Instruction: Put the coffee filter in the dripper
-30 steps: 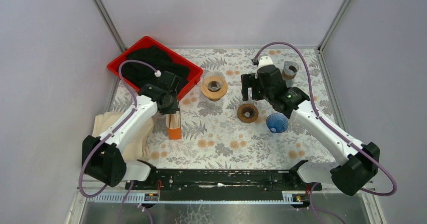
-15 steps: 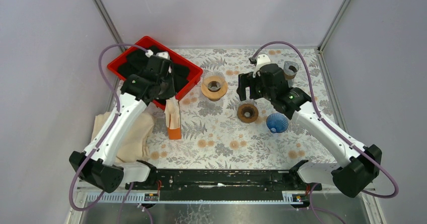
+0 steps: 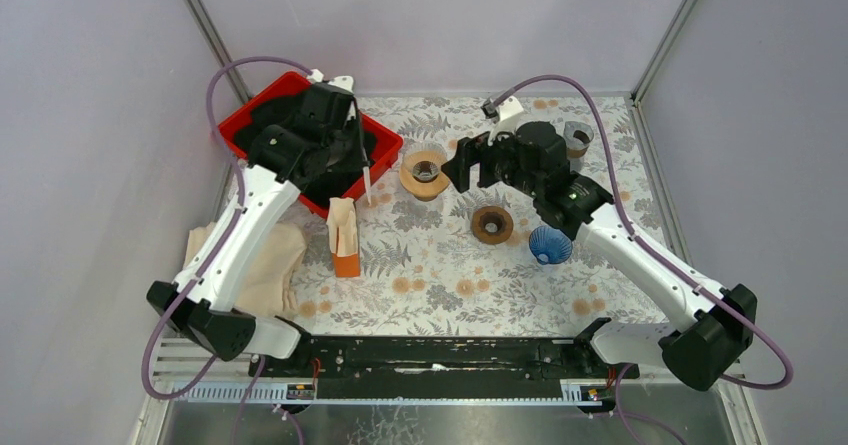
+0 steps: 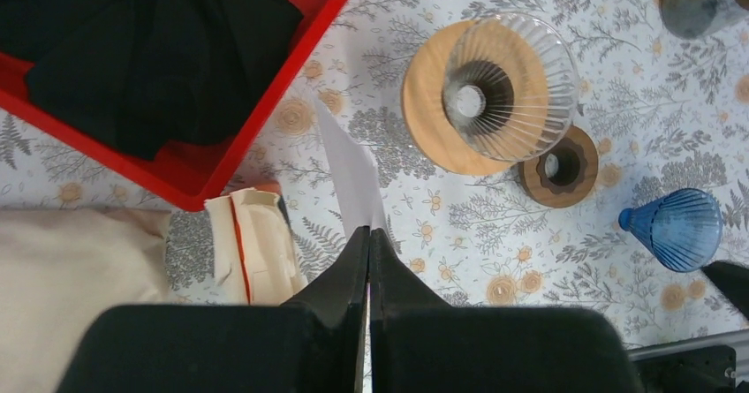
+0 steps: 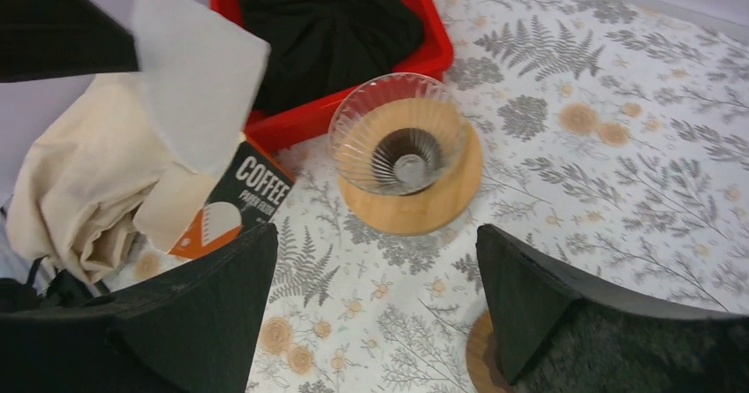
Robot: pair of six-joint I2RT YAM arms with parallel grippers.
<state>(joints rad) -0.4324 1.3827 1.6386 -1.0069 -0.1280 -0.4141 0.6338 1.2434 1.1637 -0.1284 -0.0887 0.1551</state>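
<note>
The coffee filter [image 4: 351, 168], a white folded paper, hangs from my left gripper [image 4: 369, 232], which is shut on its edge. It shows edge-on in the top view [image 3: 366, 182] and flat in the right wrist view [image 5: 199, 66]. The gripper [image 3: 352, 153] holds it in the air over the red tray's near corner, left of the dripper. The glass dripper [image 3: 426, 171] stands empty on its round wooden base [image 4: 433, 110], also seen in the right wrist view [image 5: 399, 144]. My right gripper [image 3: 456, 170] is open and empty [image 5: 375, 234], just right of the dripper.
An opened coffee filter box [image 3: 344, 238] stands in front of the red tray [image 3: 388, 148], which holds black cloth. A beige cloth [image 3: 255, 265] lies at the left. A wooden ring [image 3: 492, 225], a blue dripper [image 3: 550, 244] and a grey cup [image 3: 576, 139] sit at the right.
My left gripper has risen from the filter box and swung back and right, carrying the filter. My right gripper has moved left to beside the dripper.
</note>
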